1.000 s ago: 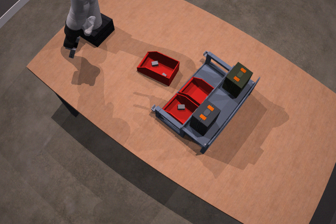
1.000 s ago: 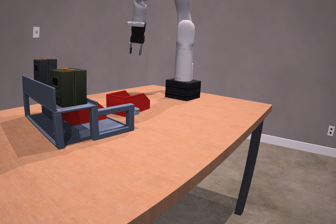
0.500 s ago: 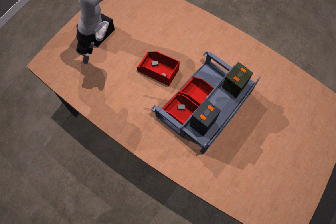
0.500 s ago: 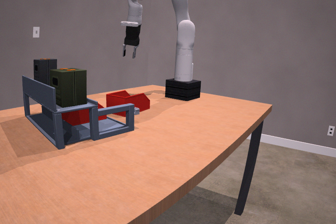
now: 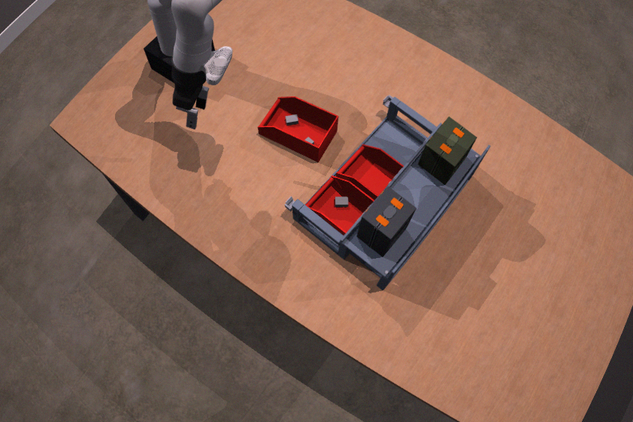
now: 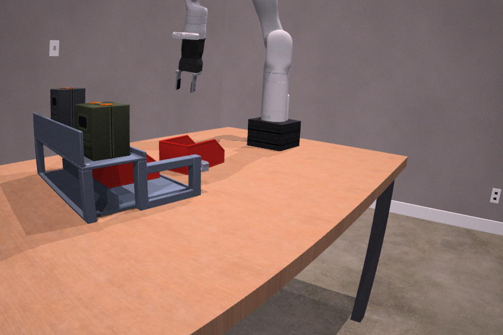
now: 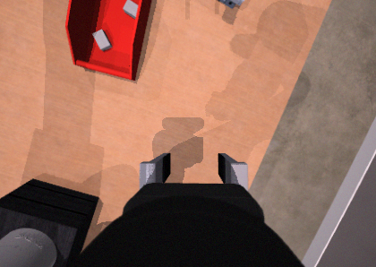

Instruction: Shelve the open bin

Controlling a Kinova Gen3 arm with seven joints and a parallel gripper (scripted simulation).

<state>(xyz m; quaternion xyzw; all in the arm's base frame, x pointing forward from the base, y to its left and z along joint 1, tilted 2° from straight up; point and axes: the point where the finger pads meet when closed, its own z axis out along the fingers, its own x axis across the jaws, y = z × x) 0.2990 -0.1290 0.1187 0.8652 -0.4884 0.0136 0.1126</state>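
The red open bin (image 5: 298, 126) sits on the table between the arm's base and the shelf, with two small grey parts (image 5: 292, 119) inside. It also shows in the side view (image 6: 190, 151) and at the top left of the wrist view (image 7: 109, 29). The grey shelf (image 5: 388, 186) holds two red bins (image 5: 355, 186) side by side; the gap (image 5: 396, 133) is at the end of the row, beside the far bin. My gripper (image 6: 185, 81) hangs high above the table near the arm's base, open and empty, well apart from the bin; it also shows in the overhead view (image 5: 193, 113) and the wrist view (image 7: 193, 168).
A green box (image 5: 447, 148) and a black box (image 5: 386, 220) stand on the shelf's upper board, over the rear of the bins. The arm's black base (image 6: 274, 133) stands at the table's far end. The table edge (image 7: 286, 118) lies to the gripper's right in the wrist view.
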